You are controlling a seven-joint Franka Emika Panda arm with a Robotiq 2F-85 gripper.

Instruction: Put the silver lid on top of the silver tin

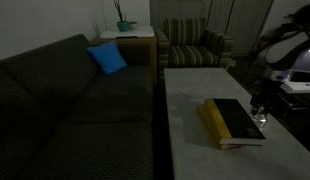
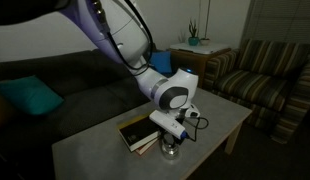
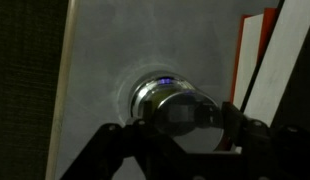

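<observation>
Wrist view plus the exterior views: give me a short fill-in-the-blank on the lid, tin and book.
The gripper holds the silver lid over the silver ____.
The book beside the silver tin is black and ____.
Book and tin both rest on a pale ____.
Missing words: tin; yellow; table.
</observation>
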